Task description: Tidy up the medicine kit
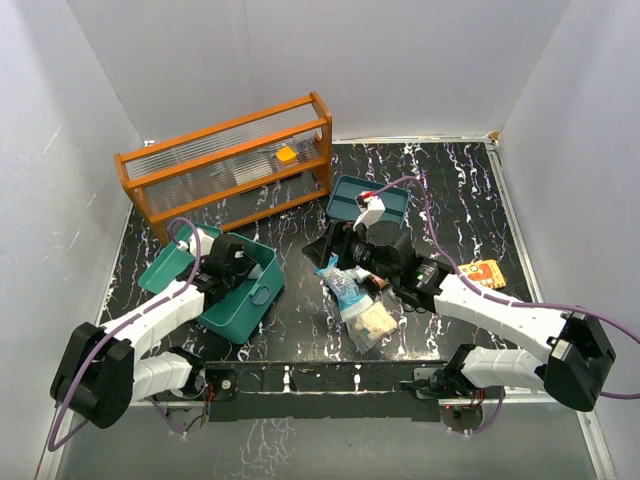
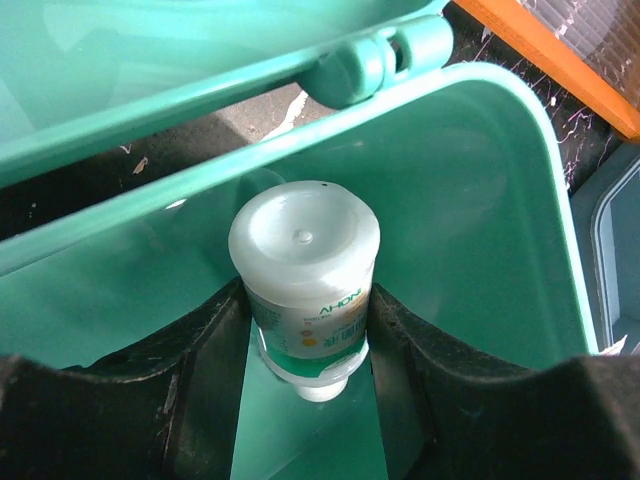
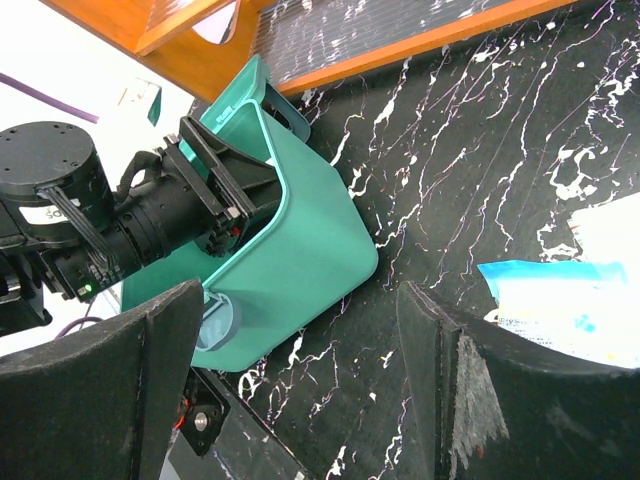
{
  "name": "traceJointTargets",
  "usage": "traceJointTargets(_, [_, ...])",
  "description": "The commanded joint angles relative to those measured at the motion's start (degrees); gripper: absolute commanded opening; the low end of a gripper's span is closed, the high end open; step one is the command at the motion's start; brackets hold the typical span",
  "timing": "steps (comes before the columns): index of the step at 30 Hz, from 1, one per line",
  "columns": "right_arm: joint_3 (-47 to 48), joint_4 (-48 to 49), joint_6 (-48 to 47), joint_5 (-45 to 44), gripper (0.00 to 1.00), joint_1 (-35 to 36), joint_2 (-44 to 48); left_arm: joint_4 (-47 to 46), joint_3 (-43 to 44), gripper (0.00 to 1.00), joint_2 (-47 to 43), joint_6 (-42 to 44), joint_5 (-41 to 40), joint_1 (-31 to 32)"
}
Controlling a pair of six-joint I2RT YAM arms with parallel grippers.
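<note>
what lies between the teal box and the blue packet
Nothing but bare black marbled table lies between the teal box and the blue packet; the right wrist view shows it.

The white bottle [image 2: 305, 290] inside the medicine kit [image 2: 470, 200] is carrying the only readable lettering: "AHON" in green capitals, running along the upper edge of its label; whether more letters are following cannot be told. Larger green characters below are blurring out. The blue-and-white packet [image 3: 560, 300] near the tabletop's front middle is showing dark print too small to read. The orange packet [image 1: 484, 272] toward the right edge is showing nothing legible.
</note>
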State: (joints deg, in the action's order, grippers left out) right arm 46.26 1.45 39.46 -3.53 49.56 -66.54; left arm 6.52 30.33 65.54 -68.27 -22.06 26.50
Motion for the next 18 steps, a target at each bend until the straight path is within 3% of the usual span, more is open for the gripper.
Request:
traceJointTargets(1, [-0.4, 1.9, 0.6, -1.3, 0.76, 0.0, 2.1, -1.0, -0.2, 0.42, 1.1, -0.2, -3.0, 0.0])
traceJointTargets(8, [-0.6, 2.4, 0.6, -1.9, 0.76, 0.1, 2.4, -0.2, 0.5, 0.43, 1.3, 0.9, -5.2, 0.0])
traceJointTargets(18, [0.2, 2.8, -0.1, -1.7, 0.76, 0.1, 1.0, 0.8, 1.0, 0.62, 1.8, 1.6, -5.5, 0.0])
